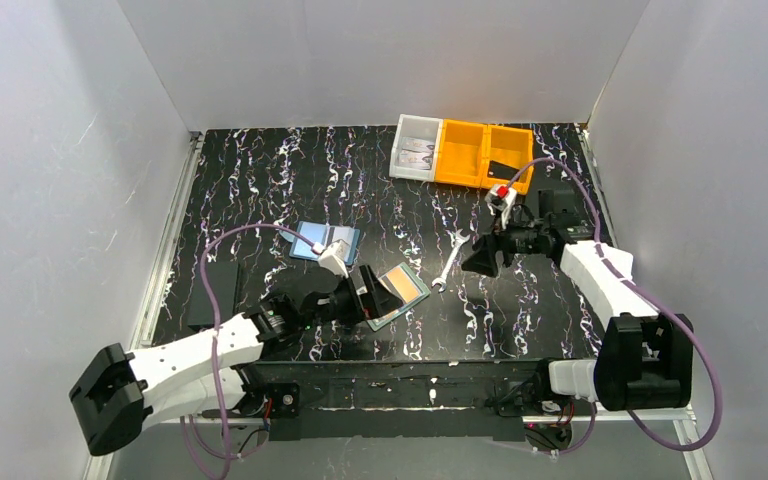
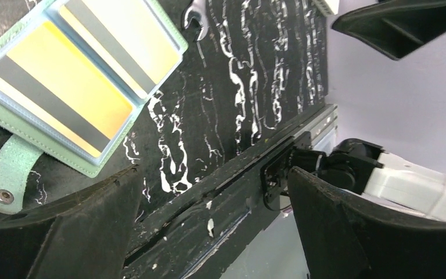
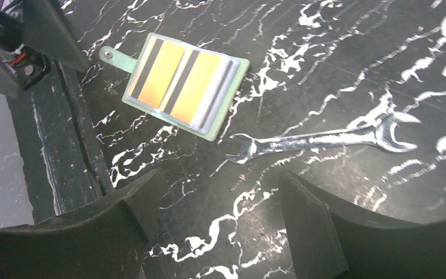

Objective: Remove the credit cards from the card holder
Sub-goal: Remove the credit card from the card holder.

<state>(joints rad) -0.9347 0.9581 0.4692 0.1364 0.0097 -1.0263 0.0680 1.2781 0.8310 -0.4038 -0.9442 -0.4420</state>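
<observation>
Lying open on the black white-veined table (image 1: 290, 170), the small sage-green soft card holder (image 1: 405, 285) is near the left gripper (image 1: 367, 293); a silver open-ended wrench (image 1: 447, 262) separates it from the right gripper (image 1: 480, 258). From the left wrist, jaws spread wide and empty; orange striped plastic credit cards (image 2: 58, 87) fill the slots. From the right wrist, jaws likewise wide, empty.

Counted on the table: two card holders, one sage-green and one light-blue. Two orange cards (image 3: 160, 74) are seen in the sage-green one's panels; any cards tucked behind them cannot be counted. Also listed are one wrench (image 3: 319, 138), one black box (image 1: 212, 295), one orange tray (image 1: 487, 150) and one clear tray (image 1: 415, 148).
</observation>
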